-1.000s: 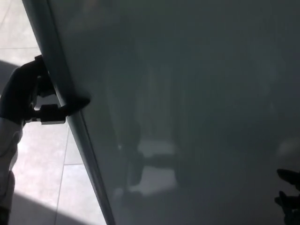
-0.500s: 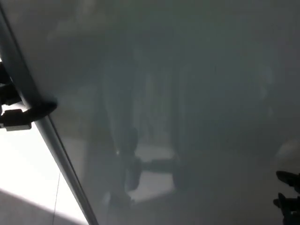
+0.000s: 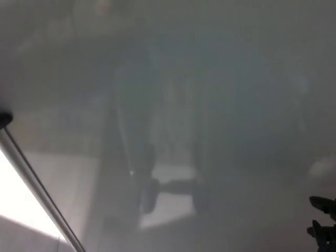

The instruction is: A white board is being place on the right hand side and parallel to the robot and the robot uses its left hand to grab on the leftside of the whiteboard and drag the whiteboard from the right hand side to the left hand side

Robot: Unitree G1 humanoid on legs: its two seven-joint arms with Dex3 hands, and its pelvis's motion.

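Now the large, glossy grey-white whiteboard (image 3: 199, 105) fills nearly everything in sight, its pale metal-framed left edge (image 3: 37, 184) slanting from about nine o'clock down toward seven o'clock. At nine o'clock a black fingertip of the left hand (image 3: 4, 119) hooks over that edge, touching the board's face; the rest of that hand is out of sight, so I cannot tell how firmly it is closed. At four o'clock the right hand (image 3: 323, 223) shows as dark fingers set apart, holding nothing. Bright tiled floor (image 3: 16, 210) shows beyond the edge at eight o'clock.
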